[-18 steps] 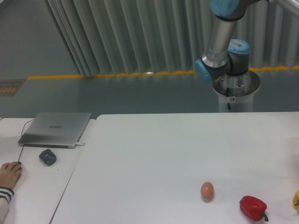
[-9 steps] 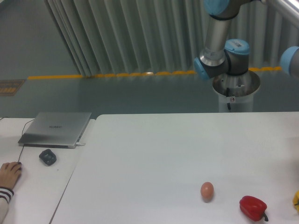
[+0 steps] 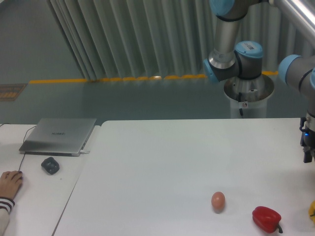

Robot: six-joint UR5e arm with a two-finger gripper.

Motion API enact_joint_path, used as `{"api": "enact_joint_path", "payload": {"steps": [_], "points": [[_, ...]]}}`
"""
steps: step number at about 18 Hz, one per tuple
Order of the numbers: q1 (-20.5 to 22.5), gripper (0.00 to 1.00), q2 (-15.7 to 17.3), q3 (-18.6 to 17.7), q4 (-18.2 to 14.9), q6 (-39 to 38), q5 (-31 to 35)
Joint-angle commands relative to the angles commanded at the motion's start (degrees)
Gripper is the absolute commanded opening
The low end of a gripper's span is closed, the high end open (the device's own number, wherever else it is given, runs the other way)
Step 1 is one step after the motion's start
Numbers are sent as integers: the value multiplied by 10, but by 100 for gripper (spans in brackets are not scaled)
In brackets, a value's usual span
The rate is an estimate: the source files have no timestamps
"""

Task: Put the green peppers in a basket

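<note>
Behind the white bench (image 3: 162, 162) there is a grey-green floor with a yellow line (image 3: 118, 78), and a wall of pale vertical slats (image 3: 138, 37). On the bench, close to the front edge on the right, an egg (image 3: 218, 200) stands alone. Near it, to the right, lies a red pepper (image 3: 266, 219) with its stem turned to the right side. At the very right border a small piece of a yellow thing (image 3: 312, 211) shows, cut by the frame.

A second bench (image 3: 42, 196) stands to the left, touching or almost touching the first one. On it a closed grey laptop (image 3: 59, 135) lies, with a dark mouse (image 3: 50, 165) in front of it, and a person's fingers (image 3: 11, 183) rest at the left edge beside a thin cable.

At the back the robot arm (image 3: 231, 54) rises from its round base (image 3: 248, 96), with blue joint caps. Another part of the arm comes down at the right border, and the hand (image 3: 308, 147) is only partly inside the frame there, above the bench; I cannot tell if it is wide or narrow. A green pepper and a basket do not appear in this view.
</note>
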Motion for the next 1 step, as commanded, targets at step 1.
{"api": "enact_joint_path", "payload": {"steps": [1], "points": [[0, 100, 0, -1, 0, 0, 0]]}}
